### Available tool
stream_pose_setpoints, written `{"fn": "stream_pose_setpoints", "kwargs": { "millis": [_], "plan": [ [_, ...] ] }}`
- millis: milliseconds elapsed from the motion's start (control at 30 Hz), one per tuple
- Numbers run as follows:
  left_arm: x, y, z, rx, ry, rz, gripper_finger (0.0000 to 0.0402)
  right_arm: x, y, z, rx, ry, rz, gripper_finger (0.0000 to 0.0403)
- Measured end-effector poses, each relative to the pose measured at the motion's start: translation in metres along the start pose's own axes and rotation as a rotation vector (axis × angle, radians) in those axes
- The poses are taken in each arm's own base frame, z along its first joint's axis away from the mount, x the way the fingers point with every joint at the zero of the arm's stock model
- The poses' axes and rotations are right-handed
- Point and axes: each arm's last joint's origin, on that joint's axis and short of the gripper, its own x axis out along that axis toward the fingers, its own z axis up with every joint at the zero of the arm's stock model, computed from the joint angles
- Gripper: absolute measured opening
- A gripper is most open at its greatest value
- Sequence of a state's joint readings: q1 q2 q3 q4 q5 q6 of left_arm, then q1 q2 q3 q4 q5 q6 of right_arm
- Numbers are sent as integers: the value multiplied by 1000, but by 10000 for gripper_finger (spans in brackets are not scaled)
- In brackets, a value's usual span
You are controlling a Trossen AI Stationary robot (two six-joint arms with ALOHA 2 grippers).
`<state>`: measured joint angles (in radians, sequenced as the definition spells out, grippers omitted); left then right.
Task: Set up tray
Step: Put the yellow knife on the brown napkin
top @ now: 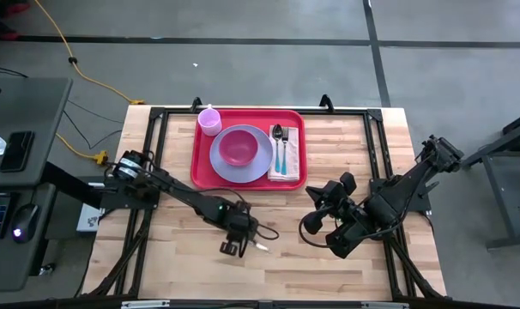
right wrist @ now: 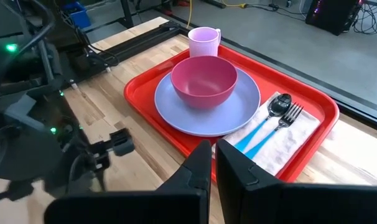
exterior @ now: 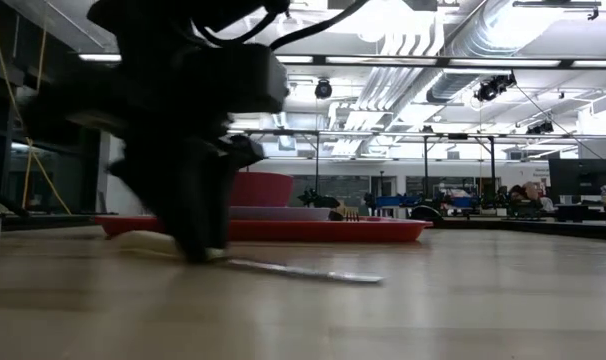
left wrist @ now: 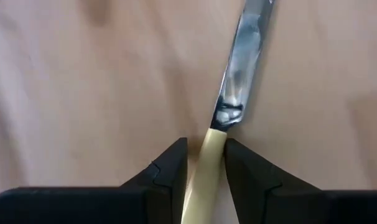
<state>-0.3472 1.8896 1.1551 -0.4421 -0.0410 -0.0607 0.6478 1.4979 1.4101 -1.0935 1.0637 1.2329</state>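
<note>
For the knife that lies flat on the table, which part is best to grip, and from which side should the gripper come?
Grip the knife by its cream handle, coming straight down from above. It lies flat on the wooden table, so only its two long edges are free. The handle is thicker and less slippery than the thin metal blade. The left gripper already has a finger on each side of the handle.
</note>
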Motion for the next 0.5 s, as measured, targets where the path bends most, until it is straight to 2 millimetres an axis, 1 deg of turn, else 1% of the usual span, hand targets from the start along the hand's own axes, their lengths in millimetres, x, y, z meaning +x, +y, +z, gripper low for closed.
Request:
{"fn": "stream_pose_setpoints", "kwargs": {
  "millis": [67, 167, 367, 500],
  "plan": [
    [0, 2, 2, -9, -21, 48, 132, 0, 0, 0, 3, -1, 2, 0],
    [0, 5, 4, -40, -43, 89, 112, 0, 1, 0, 5, -1, 3, 0],
    [-1, 11, 7, -86, -58, 22, 68, 0, 1, 0, 3, -1, 3, 0],
    [-1, 10, 9, -87, -85, 15, 59, 0, 1, 0, 3, -1, 3, 0]
  ]
}}
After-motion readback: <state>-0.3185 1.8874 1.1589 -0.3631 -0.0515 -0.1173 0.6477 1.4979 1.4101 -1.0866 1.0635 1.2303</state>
